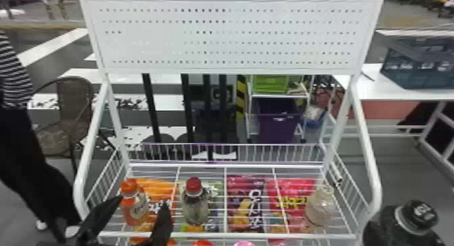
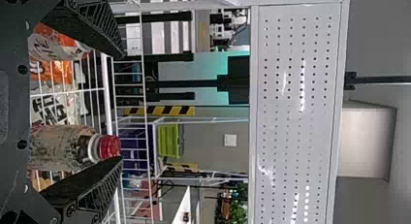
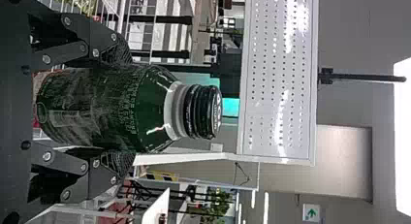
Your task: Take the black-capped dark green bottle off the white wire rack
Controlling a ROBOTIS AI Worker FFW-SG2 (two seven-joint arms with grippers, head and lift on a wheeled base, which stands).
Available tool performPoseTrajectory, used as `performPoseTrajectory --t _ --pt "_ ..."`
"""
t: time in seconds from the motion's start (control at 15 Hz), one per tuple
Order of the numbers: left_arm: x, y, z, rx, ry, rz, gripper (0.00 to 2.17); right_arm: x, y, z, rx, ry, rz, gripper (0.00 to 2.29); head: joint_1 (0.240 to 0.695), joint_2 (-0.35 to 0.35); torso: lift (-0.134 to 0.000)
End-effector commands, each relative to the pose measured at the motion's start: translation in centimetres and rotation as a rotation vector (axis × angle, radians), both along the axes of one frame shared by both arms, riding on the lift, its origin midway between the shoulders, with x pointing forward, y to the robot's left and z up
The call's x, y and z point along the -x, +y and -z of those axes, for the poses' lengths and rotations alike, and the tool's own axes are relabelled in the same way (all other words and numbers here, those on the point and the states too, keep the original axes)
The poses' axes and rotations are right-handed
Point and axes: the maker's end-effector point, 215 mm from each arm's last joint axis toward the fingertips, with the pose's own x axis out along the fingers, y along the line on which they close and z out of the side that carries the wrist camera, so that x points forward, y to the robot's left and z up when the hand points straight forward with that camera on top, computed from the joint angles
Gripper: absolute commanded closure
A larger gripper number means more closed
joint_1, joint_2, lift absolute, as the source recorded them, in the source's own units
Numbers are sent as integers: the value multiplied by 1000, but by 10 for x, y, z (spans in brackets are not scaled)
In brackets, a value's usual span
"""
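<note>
The black-capped dark green bottle (image 1: 405, 225) is at the lower right of the head view, beside the right end of the white wire rack (image 1: 250, 234) and off its shelf. In the right wrist view my right gripper (image 3: 118, 110) is shut on the dark green bottle (image 3: 111, 107), one finger on each side of its body below the shoulder. My left gripper (image 1: 143, 203) stands open at the rack's front left, between the orange-capped and red-capped bottles. In the left wrist view, the left gripper (image 2: 121, 105) has its fingers wide apart, holding nothing.
On the rack stand an orange-capped bottle (image 1: 133, 204), a red-capped bottle (image 1: 195, 204) and a clear bottle (image 1: 321, 204). Colourful snack packs (image 1: 245, 201) show under the wires. White side posts (image 1: 368, 144) rise to a perforated panel (image 1: 229, 35).
</note>
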Motion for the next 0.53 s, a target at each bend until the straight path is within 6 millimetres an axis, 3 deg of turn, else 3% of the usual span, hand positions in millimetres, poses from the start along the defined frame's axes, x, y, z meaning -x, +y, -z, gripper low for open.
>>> performPoseTrajectory --t 0.0,0.47 --pt "1 -1 0 1 1 1 147 0 0 0 -3 1 1 967 499 0 0" --pt "0 0 1 0 1 1 147 0 1 6 -6 21 0 967 499 0 0"
